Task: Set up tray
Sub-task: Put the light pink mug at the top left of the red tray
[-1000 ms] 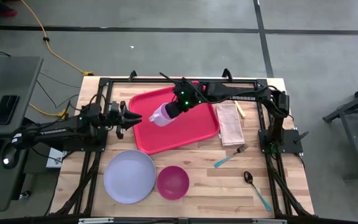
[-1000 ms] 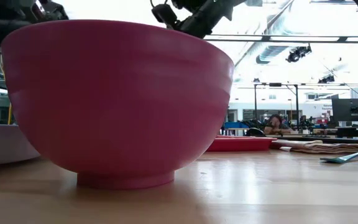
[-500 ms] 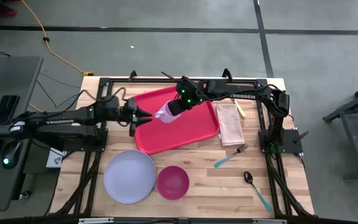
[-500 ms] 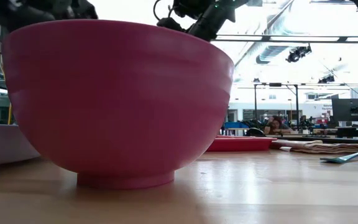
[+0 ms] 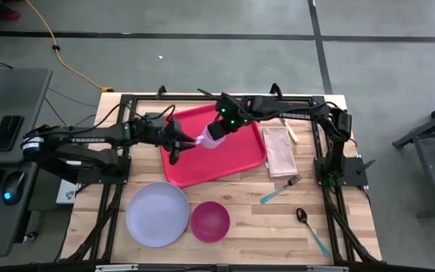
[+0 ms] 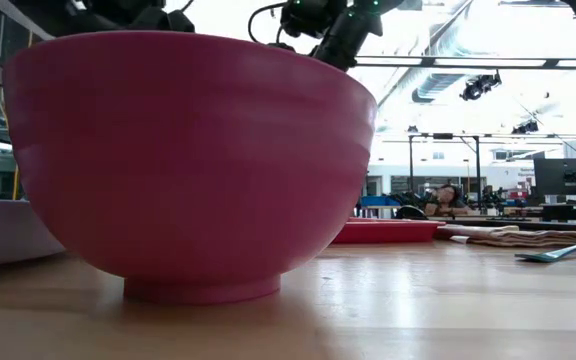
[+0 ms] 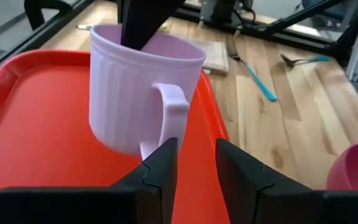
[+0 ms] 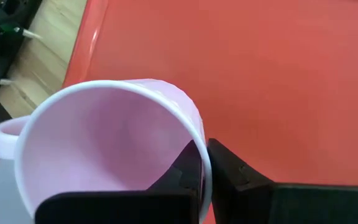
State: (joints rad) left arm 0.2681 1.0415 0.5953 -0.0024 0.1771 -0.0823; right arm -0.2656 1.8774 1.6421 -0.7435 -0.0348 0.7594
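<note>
A lavender mug (image 5: 213, 137) hangs over the red tray (image 5: 225, 165), which lies flat on the table's far middle. My right gripper (image 8: 204, 167) is shut on the mug's rim. My left gripper (image 7: 196, 163) stands open just short of the mug's handle (image 7: 170, 111), on the side toward the table's left edge. The handle is in front of one fingertip, and whether they touch I cannot tell. In the high view the left gripper (image 5: 184, 143) is over the tray's left edge. My right gripper pinches the mug's rim wall (image 8: 197, 144), one finger inside the mug and one outside. The fingers slant down from the table's right side. The mug hangs tilted, with its mouth toward the right arm and its handle toward the left gripper, and looks clear of the tray.
A lavender plate (image 5: 157, 214) and a magenta bowl (image 5: 210, 221) sit near the front edge; the bowl (image 6: 193, 160) fills the low view. A folded napkin (image 5: 280, 149) lies right of the tray, with a fork (image 5: 280, 189) and a spoon (image 5: 310, 229) nearer the front right.
My left gripper has travelled toward the table's right edge, from beside the tray to over its left edge, sinking a little, up to the mug's handle. My right gripper has shifted the mug slightly toward the right and tipped it a little.
</note>
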